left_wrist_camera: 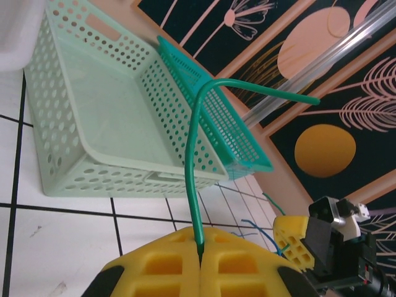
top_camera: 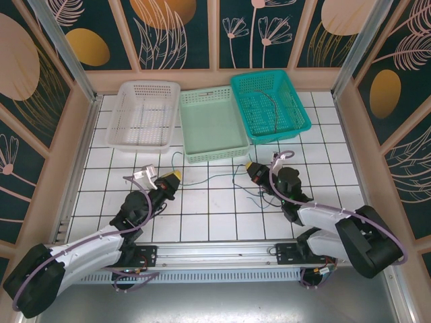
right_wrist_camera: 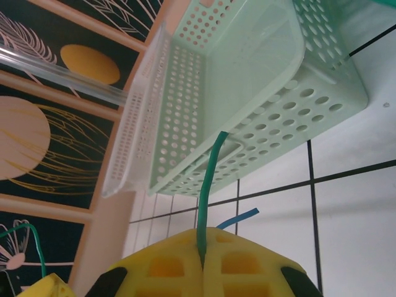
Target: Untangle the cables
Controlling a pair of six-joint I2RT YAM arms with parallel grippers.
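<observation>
My left gripper (top_camera: pixel 174 177) is above the tiles at front left, its yellow pads (left_wrist_camera: pixel 161 266) shut on a green cable (left_wrist_camera: pixel 192 154) that rises from between them and bends right. My right gripper (top_camera: pixel 251 166) is opposite, shut on a green cable (right_wrist_camera: pixel 207 185) in the same way. A thin green cable (top_camera: pixel 209 177) hangs above the tiles between both grippers. Blue cables (top_camera: pixel 248 192) curl on the floor below the right gripper, and a blue end (right_wrist_camera: pixel 238 218) pokes out beside its pads. Dark and reddish cables (top_camera: pixel 269 108) lie inside the teal basket (top_camera: pixel 291 81).
Three baskets stand in a row at the back: white (top_camera: pixel 120 111), pale green (top_camera: pixel 237 121) and teal. The pale green basket (left_wrist_camera: pixel 93 154) is just beyond both grippers. Wooden walls close in the tiled floor on three sides.
</observation>
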